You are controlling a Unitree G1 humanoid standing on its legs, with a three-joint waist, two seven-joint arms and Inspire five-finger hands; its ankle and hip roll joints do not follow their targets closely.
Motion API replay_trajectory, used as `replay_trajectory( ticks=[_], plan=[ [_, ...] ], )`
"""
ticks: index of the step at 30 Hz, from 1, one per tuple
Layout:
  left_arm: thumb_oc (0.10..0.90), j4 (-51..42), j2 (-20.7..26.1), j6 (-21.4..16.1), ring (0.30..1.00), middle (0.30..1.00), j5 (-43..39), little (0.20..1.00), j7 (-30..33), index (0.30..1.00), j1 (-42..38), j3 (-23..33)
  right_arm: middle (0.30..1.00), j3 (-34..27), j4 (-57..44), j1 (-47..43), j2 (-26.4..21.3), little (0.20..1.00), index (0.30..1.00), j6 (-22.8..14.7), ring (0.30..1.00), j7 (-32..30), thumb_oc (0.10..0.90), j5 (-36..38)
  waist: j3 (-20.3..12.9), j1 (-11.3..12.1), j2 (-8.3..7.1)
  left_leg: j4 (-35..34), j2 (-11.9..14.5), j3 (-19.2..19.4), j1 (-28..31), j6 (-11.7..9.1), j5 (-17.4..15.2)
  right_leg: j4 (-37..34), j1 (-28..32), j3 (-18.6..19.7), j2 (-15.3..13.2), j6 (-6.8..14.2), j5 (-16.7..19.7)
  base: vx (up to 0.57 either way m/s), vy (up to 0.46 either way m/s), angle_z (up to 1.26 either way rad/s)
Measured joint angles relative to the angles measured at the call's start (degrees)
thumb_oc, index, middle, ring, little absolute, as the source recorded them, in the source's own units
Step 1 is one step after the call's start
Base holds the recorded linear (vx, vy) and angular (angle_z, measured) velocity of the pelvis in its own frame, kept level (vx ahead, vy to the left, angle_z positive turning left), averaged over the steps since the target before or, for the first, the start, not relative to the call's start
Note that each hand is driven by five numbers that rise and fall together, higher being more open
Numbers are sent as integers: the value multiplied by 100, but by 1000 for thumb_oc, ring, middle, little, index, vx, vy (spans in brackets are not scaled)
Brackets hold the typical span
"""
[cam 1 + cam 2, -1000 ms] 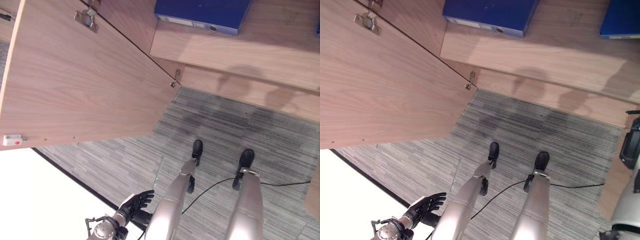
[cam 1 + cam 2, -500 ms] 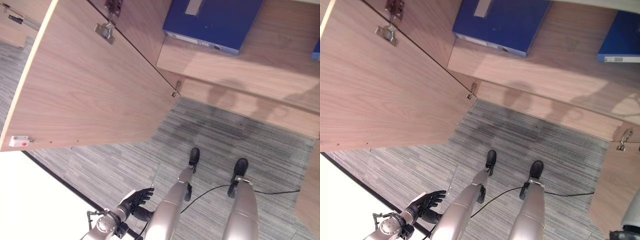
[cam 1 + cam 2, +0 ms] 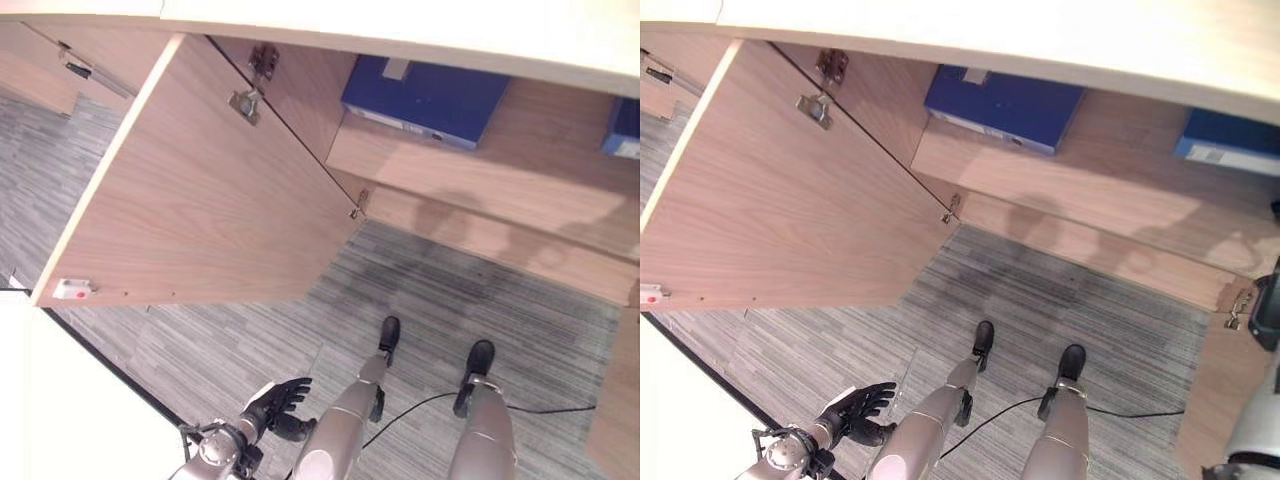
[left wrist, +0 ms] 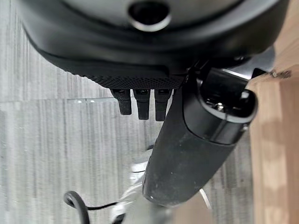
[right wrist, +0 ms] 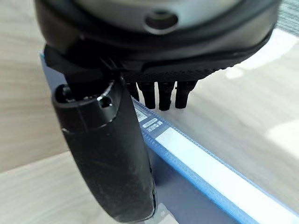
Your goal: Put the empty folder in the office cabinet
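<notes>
Your left hand (image 3: 275, 407) hangs low beside the robot, over the grey carpet floor (image 3: 240, 340). Its fingers (image 4: 138, 101) are loose and a little bent, and they hold nothing.

Your right hand (image 5: 140, 60) is up at the cabinet shelf (image 3: 1110, 185). Its thumb (image 5: 110, 154) lies along the long side of a blue folder (image 5: 196, 182), and its fingers (image 5: 161, 95) point down just past the folder's white label strip. The fingers look fairly straight and are not wrapped round the folder. I cannot tell if the thumb is touching it.

That blue folder lies flat at the right end of the shelf (image 3: 1230, 140). A second blue folder (image 3: 1005, 105) lies flat near the left end of the same shelf, well apart from the first one.

The left cabinet door (image 3: 210, 200) stands wide open, swung out over the floor. The right cabinet door (image 3: 1215, 400) is open too, down by the right edge of the shelf.
</notes>
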Motion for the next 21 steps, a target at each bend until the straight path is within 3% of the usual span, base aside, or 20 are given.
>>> replay_trajectory(
  ticks=[3,10,21],
  plan=[
    [800,211,-148,50,900,900,-13,900,26,900,-20,49,900,-314,-211,434,256,900,900,-260,900,-73,800,114,-147,-5,-10,-60,36,19,40,2,-1,-193,85,5,55,46,77,-9,46,-9],
    [800,336,-242,59,900,900,-226,900,50,900,-96,35,900,-791,-274,1088,734,900,900,-417,900,-120,800,295,-324,-15,-97,-61,97,50,210,13,-56,-380,314,26,147,59,154,-22,16,-6],
    [800,506,-494,60,900,900,-440,900,169,900,-167,44,900,-1354,-467,1796,1056,900,900,-777,900,-164,800,610,-336,-45,-135,-62,111,11,414,13,-136,-518,611,-35,160,61,198,-25,18,1]
  ],
)
